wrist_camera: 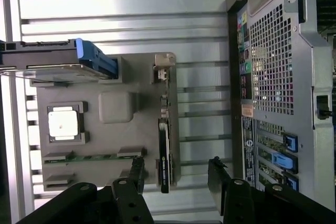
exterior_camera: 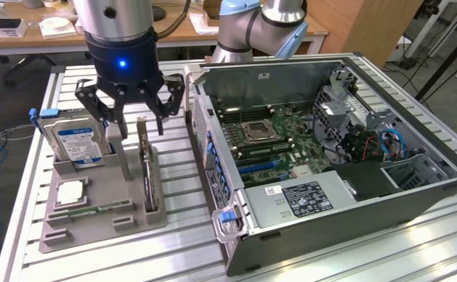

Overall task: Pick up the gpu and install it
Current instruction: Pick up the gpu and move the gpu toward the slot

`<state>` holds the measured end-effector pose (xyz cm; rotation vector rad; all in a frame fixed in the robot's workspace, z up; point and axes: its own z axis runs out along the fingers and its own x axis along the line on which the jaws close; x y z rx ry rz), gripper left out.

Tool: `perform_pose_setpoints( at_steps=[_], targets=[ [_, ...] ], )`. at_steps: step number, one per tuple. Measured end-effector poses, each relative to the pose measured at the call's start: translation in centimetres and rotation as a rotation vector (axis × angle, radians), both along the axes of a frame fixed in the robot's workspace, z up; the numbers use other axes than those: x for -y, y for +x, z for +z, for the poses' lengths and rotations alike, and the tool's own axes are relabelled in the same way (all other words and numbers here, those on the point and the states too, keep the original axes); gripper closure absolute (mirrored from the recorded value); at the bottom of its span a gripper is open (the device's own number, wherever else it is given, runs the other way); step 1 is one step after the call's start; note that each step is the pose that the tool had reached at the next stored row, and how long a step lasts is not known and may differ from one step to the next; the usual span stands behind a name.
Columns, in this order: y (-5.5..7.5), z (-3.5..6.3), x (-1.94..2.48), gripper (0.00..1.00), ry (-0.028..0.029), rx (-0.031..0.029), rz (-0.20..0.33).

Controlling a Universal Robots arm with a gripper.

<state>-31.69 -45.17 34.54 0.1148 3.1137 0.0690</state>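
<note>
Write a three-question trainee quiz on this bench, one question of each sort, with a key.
1. True or false: the gripper is open and holds nothing.
2. Where is the gpu? A) standing on edge in the grey tray; B) held by the gripper; C) lying flat in the tray.
3. Fill in: the part with the blue label, standing in the tray, is the ____.

Key: 1 true. 2 A. 3 hard drive.
</note>
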Motion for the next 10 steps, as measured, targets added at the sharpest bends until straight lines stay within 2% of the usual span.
perform_pose_setpoints(
  at_steps=[10],
  targets=[
    [0.0,-0.68,0.14,0.4,-0.0001,-0.0001,0.0]
  ],
)
